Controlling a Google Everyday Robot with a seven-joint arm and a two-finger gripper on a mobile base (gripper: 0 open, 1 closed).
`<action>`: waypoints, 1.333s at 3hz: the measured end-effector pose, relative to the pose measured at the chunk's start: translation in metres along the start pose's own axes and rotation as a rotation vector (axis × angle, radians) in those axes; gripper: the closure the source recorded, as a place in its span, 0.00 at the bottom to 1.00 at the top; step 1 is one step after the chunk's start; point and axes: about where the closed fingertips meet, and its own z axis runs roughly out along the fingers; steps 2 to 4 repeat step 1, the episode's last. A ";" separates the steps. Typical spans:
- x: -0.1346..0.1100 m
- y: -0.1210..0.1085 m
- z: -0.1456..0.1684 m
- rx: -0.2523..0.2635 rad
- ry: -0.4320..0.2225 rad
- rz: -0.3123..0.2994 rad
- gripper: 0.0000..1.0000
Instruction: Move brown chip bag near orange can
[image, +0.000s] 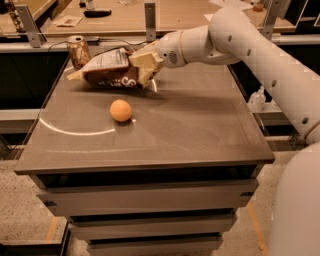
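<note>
The brown chip bag (107, 71) lies tilted at the back left of the table, its left tip just in front of the orange can (78, 51). The can stands upright at the table's back left corner. My gripper (145, 66) comes in from the right and is shut on the bag's right end. Its tan fingers (146, 59) cover that end of the bag. The bag's left part looks close to the table top; I cannot tell if it touches the can.
A round orange fruit (120, 110) sits on the grey table (200, 130), in front of the bag. A counter with metal posts (150, 20) runs behind the table. My white arm (260, 55) spans the right side.
</note>
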 end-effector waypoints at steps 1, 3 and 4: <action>-0.002 0.005 0.008 -0.037 -0.014 0.007 1.00; -0.002 0.005 0.008 -0.037 -0.014 0.007 1.00; -0.002 0.005 0.008 -0.037 -0.014 0.007 1.00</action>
